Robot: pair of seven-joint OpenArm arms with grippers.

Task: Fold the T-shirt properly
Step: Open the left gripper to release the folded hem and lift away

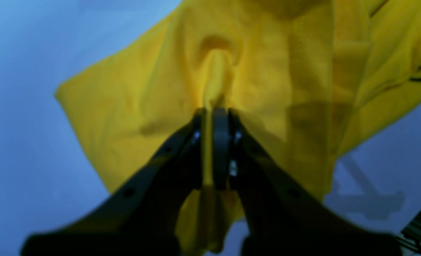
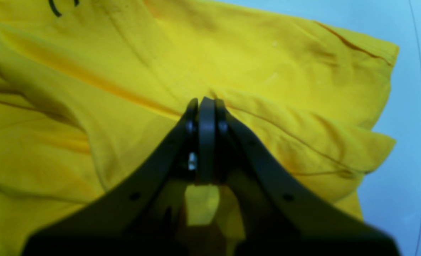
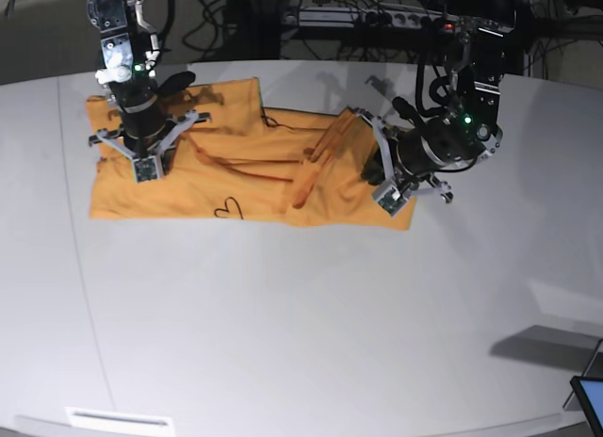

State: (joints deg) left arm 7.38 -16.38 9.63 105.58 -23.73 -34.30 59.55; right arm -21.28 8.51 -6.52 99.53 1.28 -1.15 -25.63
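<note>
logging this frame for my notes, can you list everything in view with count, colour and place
T-shirt: one, orange-yellow, spread and rumpled across the far part of the table, a ridge of bunched cloth near its middle
heart mark: one, thin dark line, on the T-shirt near its front edge
table: one, white, round-edged, fills most of the base view
cables: several, dark, behind the table's far edge
left gripper: one, black, shut on a pinch of T-shirt cloth, at the base view's right end of the shirt
right gripper: one, black, shut, tips above the T-shirt; cloth between them cannot be told
</note>
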